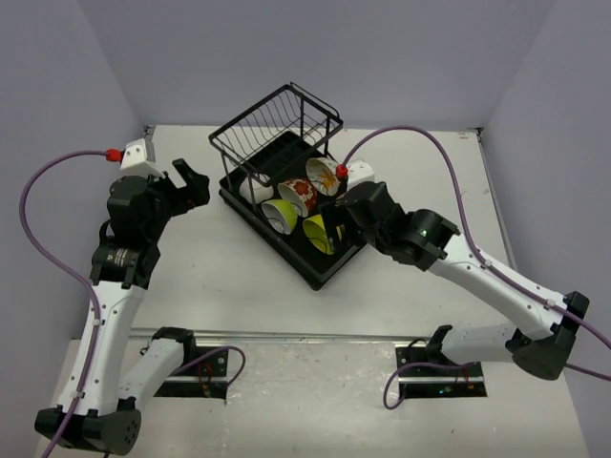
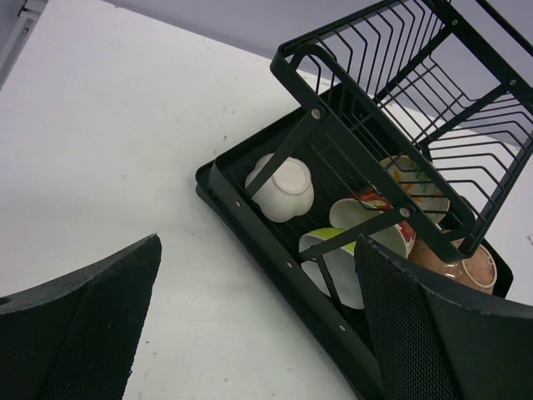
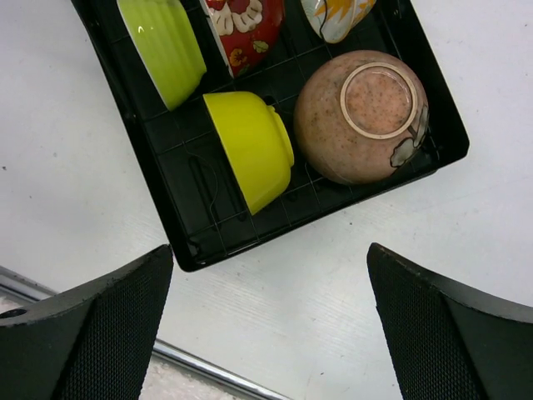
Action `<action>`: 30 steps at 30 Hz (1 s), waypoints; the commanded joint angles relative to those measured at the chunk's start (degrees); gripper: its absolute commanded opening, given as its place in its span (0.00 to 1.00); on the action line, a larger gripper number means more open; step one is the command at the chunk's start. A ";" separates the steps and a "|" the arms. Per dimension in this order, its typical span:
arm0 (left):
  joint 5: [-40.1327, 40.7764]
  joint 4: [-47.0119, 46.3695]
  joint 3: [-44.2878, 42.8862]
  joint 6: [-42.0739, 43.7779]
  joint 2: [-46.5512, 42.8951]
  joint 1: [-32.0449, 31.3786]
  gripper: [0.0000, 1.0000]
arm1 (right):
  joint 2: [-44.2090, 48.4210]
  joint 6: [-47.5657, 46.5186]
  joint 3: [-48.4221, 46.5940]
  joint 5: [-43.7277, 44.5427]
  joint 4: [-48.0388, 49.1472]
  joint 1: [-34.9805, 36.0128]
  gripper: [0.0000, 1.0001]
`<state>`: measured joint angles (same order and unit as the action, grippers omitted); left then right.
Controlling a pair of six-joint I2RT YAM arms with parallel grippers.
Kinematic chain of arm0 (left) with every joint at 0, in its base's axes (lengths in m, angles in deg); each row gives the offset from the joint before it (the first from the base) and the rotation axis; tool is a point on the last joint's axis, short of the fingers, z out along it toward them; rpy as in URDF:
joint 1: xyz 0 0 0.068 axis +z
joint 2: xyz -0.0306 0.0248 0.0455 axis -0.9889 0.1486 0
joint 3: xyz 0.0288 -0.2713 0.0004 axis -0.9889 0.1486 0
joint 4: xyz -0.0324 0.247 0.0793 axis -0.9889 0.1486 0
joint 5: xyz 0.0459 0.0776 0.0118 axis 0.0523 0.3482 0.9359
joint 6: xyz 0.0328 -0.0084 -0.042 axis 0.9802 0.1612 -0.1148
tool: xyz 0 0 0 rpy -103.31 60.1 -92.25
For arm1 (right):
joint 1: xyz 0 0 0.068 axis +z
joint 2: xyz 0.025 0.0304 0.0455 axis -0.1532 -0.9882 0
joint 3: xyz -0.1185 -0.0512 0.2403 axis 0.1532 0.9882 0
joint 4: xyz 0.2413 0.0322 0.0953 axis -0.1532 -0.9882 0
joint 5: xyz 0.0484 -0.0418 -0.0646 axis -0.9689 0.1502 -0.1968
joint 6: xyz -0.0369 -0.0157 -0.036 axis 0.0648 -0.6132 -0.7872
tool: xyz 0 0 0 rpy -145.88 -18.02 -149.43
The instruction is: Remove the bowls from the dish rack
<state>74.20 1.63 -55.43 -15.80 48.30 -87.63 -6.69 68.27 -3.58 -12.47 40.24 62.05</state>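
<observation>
Top view: dish rack sits mid-desk, bowls inside it.
Left wrist: left fingers spread wide, empty, short of the rack's white bowl.
Right wrist: right fingers spread wide, empty, above lime bowl and tan bowl.

SURFACE: white table | RESTING ON IT: black dish rack | PLACEMENT: centre, toward far edge, set diagonally | CONTACT: tray flat on tabletop

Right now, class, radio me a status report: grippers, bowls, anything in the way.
Left gripper open, empty, beside the dish rack. Right gripper open, empty, above its near end. Bowls all in the rack. Wire basket overhangs the far bowls.
</observation>
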 commanded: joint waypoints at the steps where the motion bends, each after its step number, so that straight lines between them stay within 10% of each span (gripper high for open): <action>1: -0.76 0.00 0.75 0.76 -0.13 -0.33 0.97 | 2.72 0.57 1.19 2.15 1.23 0.64 0.99; 30: 6.44 5.36 4.97 -0.56 -3.29 -0.33 0.96 | -26.35 3.83 -7.94 25.71 -1.23 11.46 0.89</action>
<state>80.65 7.18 -50.09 -15.89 45.65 -87.63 -31.63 71.22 -8.71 8.67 38.10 73.65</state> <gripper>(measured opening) 0.964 0.896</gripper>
